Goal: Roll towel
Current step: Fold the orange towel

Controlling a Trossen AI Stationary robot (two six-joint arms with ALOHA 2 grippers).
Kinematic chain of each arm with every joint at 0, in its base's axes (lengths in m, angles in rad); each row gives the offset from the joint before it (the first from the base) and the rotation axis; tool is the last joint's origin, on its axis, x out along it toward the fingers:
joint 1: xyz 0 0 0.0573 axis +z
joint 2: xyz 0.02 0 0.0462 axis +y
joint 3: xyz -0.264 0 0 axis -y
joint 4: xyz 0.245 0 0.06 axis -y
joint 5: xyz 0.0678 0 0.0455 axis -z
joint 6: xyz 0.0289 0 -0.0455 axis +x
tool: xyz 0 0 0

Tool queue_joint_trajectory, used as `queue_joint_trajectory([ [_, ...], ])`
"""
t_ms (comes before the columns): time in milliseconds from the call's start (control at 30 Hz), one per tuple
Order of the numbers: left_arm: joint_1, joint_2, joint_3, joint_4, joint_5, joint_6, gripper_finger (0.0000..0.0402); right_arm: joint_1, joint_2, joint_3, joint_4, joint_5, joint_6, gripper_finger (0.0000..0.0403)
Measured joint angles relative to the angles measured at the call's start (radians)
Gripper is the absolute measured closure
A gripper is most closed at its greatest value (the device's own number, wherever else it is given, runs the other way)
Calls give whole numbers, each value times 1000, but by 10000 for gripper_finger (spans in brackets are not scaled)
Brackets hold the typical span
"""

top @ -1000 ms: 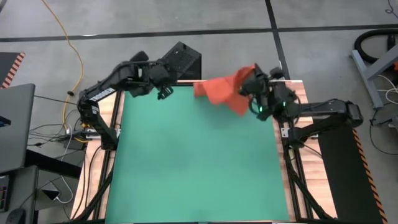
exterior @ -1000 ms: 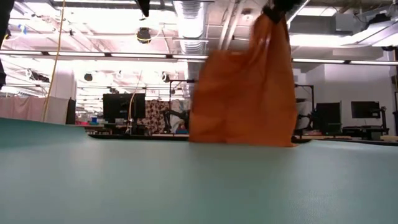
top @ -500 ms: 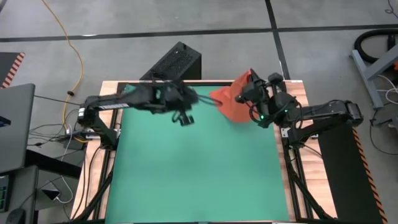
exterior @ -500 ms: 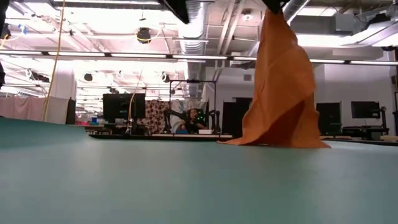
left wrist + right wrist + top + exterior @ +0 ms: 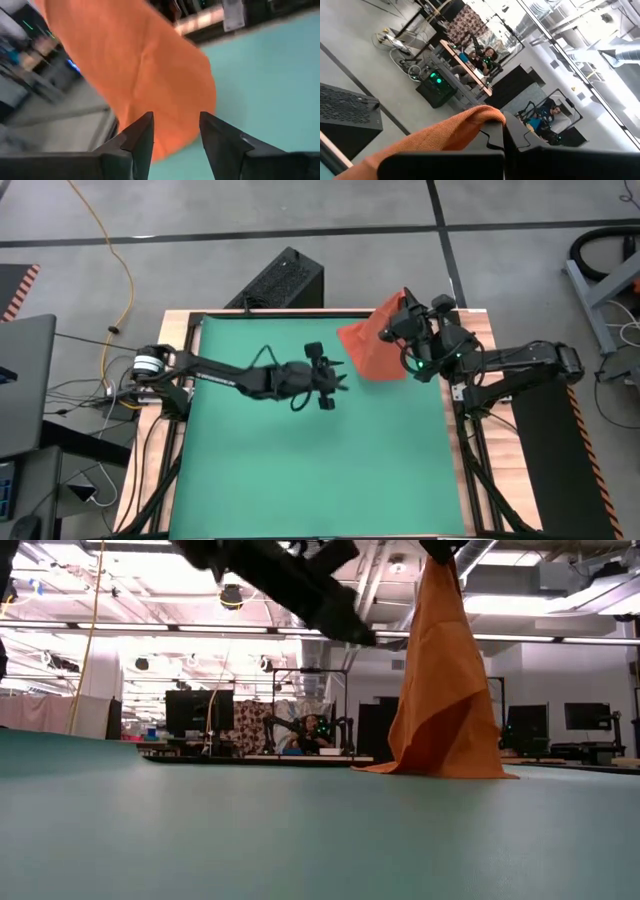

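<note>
The rust-orange towel hangs from my right gripper at the back right of the green mat. Its lower edge rests on the mat. In the low view the towel drapes like a cone from the right gripper at the top edge. The right wrist view shows the gripper shut on a fold of the towel. My left gripper is open above the mat, just left of the towel. In the left wrist view its fingers frame the towel close ahead, not touching it.
A black box stands behind the table's back edge. A laptop and cables lie off the left side. The left arm crosses the top of the low view. People sit at desks in the room behind.
My left arm has swung from the back left corner across the mat to just left of the towel. The towel has drawn right and hangs narrower from the right gripper.
</note>
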Motion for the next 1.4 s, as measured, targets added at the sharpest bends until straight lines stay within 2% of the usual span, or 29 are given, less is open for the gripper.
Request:
queue_joint_trajectory([
  [133,-44,137,-8,183,-106,94,242,-17,0,0,-1,-3,25,400],
  [233,-80,251,57,252,-206,185,242,-24,0,0,0,-2,26,400],
  [400,-117,428,241,264,-362,278,242,-24,0,0,-1,-3,50,399],
  [500,-125,518,358,260,-418,308,242,-23,0,0,-1,-5,50,399],
  [667,-124,665,545,231,-482,355,242,-24,0,0,0,-7,65,398],
  [800,-114,757,646,215,-494,416,242,-24,0,0,0,-8,68,397],
  [867,-104,797,685,217,-549,446,242,-24,0,0,0,-8,69,397],
  [967,-81,823,732,220,-632,479,246,-23,0,0,-1,-8,69,396],
  [1033,-65,825,744,229,-652,495,266,-20,0,0,-1,-8,70,396],
  [1200,-58,779,745,236,-665,524,382,-21,0,0,-1,-7,70,396],
  [1333,-90,729,746,224,-746,600,398,-21,0,0,-8,-6,70,395],
  [1400,-117,700,738,219,-754,647,400,-22,0,0,-17,-5,69,396],
])
